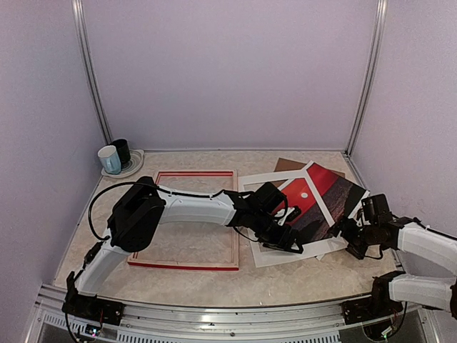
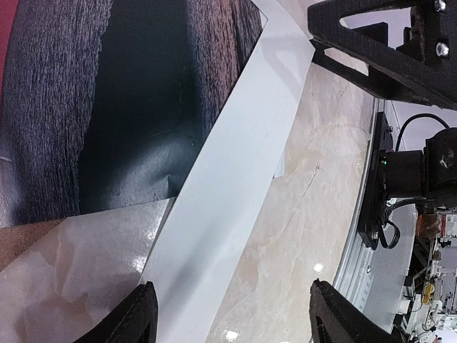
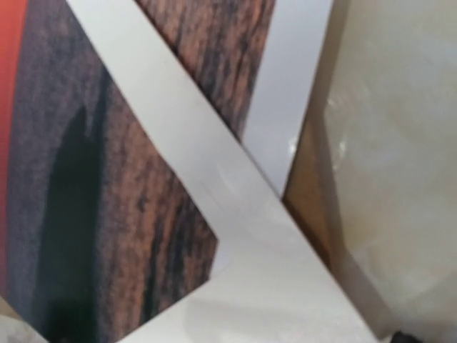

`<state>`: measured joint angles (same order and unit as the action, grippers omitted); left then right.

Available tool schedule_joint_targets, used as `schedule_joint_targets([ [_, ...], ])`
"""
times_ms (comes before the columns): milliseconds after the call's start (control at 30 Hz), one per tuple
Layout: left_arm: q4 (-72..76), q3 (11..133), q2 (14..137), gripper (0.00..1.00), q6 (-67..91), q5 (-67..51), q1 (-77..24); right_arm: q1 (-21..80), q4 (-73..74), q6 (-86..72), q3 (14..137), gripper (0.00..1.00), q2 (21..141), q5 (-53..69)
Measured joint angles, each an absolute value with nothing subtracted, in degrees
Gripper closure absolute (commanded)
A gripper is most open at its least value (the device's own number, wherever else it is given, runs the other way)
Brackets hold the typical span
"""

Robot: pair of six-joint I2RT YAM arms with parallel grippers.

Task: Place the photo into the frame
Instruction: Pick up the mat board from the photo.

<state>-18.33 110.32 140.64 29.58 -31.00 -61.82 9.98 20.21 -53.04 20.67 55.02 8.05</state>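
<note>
The frame (image 1: 194,174), red-faced, lies flat at the left middle of the table with bare tabletop inside it. To its right the photo (image 1: 325,189), a red sunset with a white sun, rests tilted under the white mat (image 1: 282,256). My left gripper (image 1: 288,240) hovers open over the mat's near strip (image 2: 228,193), at the photo's dark lower edge (image 2: 128,93), holding nothing. My right gripper (image 1: 348,231) sits low at the photo's right corner (image 3: 107,214). Its fingers fall outside the right wrist view. It appears open.
A brown backing board (image 1: 288,164) pokes out behind the photo and shows under the mat (image 3: 305,189). Two mugs (image 1: 113,157) stand on a plate at the back left corner. Walls enclose three sides. A metal rail (image 2: 364,236) runs along the near edge.
</note>
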Motion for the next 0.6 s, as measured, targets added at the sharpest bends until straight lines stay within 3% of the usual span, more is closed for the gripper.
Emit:
schedule_joint_targets([
  [400,-18.0,110.63,140.97,0.28,29.65,-31.33,-61.82,9.98,16.16,-52.53,18.76,0.06,43.31,8.67],
  [600,-17.98,110.67,141.01,0.28,29.74,-31.35,-61.82,9.98,11.42,-52.69,15.44,0.18,44.31,10.85],
])
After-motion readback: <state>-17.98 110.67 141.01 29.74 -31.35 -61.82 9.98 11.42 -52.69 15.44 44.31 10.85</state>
